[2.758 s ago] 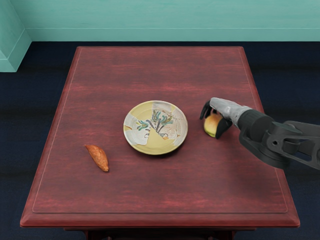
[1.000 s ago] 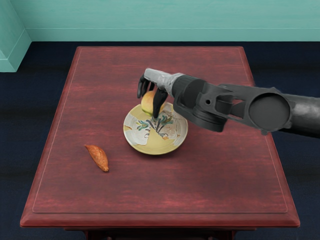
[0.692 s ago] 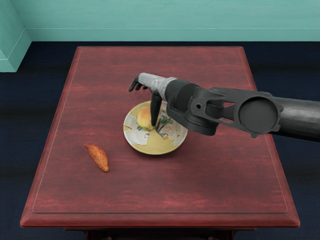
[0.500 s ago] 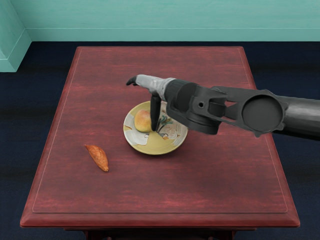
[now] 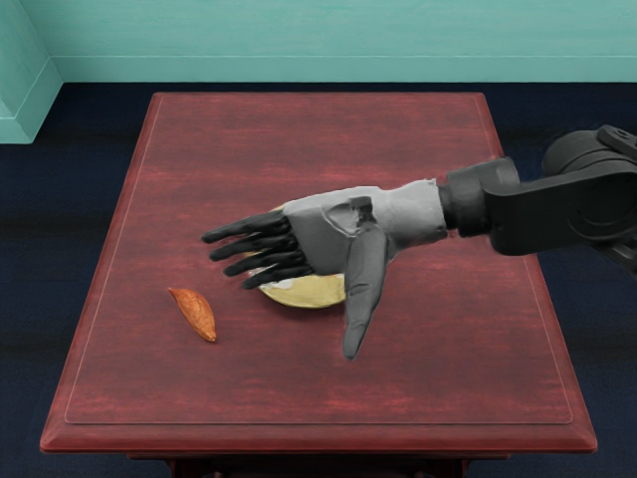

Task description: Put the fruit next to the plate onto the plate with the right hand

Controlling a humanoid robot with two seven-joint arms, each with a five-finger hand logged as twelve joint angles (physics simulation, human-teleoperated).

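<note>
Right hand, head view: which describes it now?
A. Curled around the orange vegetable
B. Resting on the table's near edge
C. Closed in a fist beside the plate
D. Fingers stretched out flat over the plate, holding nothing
D: the right hand is spread with its fingers straight, covering most of the plate and gripping nothing, while the orange vegetable lies apart to the left.

Light grey right hand (image 5: 333,237), black fingers (image 5: 269,242), grey thumb (image 5: 360,289), dark charcoal forearm (image 5: 542,204)
</note>
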